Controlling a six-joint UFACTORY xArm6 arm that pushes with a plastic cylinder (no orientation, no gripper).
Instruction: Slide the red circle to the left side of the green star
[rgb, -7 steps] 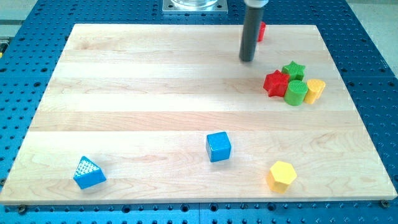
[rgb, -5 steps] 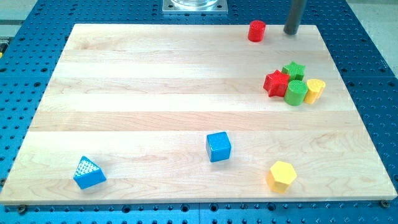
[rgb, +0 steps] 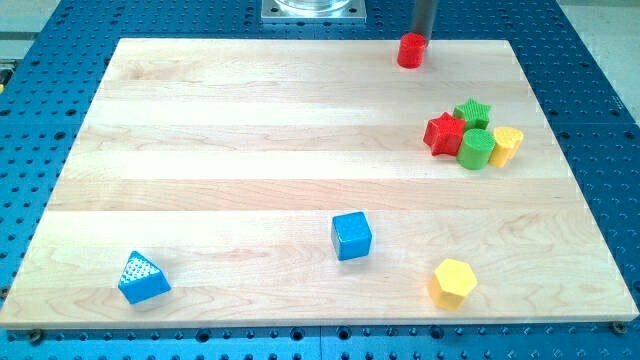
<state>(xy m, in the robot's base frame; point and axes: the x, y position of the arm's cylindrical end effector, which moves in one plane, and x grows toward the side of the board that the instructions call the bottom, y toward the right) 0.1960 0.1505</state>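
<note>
Where the wooden counter (rgb: 250, 150) meets its edge at the view's top, the red circle (rgb: 411, 50) stands upright just inside that edge, right of centre; my tip (rgb: 422, 35) sits directly behind it, at its upper right side, apparently touching it, though the contact itself is partly hidden by the block; the arm carries a plain rod and no jaws, so there is nothing to be open, closed or gripping. The green star (rgb: 473, 112) lies well below and to the right of the red circle, at the top of a tight cluster near the counter's right edge; the red star (rgb: 444, 134) lies against its lower left; the green cylinder (rgb: 476, 149) sits just below it; the yellow heart (rgb: 506, 144) touches the green cylinder on the right. Toward the view's bottom, well apart from the cluster: the blue cube (rgb: 351, 236) near centre; the yellow hexagon (rgb: 453, 282) at lower right; the blue triangle (rgb: 143, 278) at lower left, its top face speckled white.
</note>
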